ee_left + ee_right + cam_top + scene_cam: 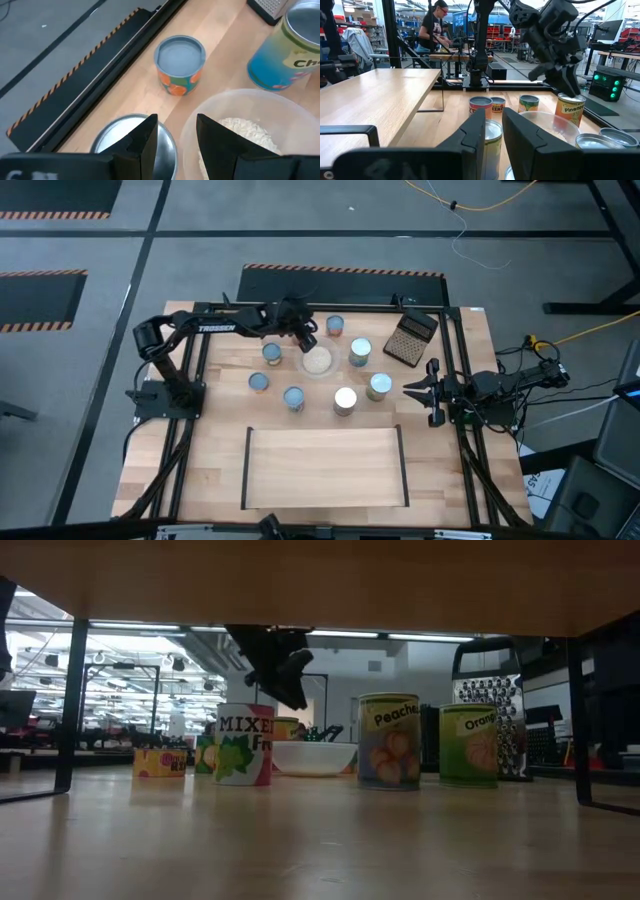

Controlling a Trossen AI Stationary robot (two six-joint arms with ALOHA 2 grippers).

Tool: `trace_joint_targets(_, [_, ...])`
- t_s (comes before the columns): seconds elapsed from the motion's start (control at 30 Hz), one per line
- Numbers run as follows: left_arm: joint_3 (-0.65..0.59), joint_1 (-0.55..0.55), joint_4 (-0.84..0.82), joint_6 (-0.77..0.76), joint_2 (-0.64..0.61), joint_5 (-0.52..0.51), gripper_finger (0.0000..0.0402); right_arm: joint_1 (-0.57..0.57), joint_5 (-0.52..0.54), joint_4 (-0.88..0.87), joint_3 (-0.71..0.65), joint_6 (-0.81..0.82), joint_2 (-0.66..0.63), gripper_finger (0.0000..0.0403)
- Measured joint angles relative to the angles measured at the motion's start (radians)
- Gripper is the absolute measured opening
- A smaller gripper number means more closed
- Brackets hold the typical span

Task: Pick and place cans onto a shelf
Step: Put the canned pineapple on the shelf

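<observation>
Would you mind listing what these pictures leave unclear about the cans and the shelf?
- Low view: the shelf shows only its underside; its top surface is hidden.
- High view: can labels unreadable, only the lids show.
- Left wrist view: the can below the left tool is cut off by the frame edge.

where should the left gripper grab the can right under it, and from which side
Grip the can across its round body just below the rim, coming straight down from above. It stands upright, and the left gripper hovers over it with fingers open. The clear bowl sits close beside it, so keep one finger in the narrow gap between them.
</observation>
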Motion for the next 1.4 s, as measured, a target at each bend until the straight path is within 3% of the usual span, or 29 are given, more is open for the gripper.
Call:
trace_joint_targets(1.0, [0.000,0.000,-0.166,-0.015,0.002,-0.040,0.0128,0.000,0.000,0.000,0.000,0.000,0.000,0.0071])
trace_joint_targets(1.4, [0.000,0.000,-0.171,-0.014,0.001,-0.038,0.0083,0.000,0.000,0.000,0.000,0.000,0.000,0.0071])
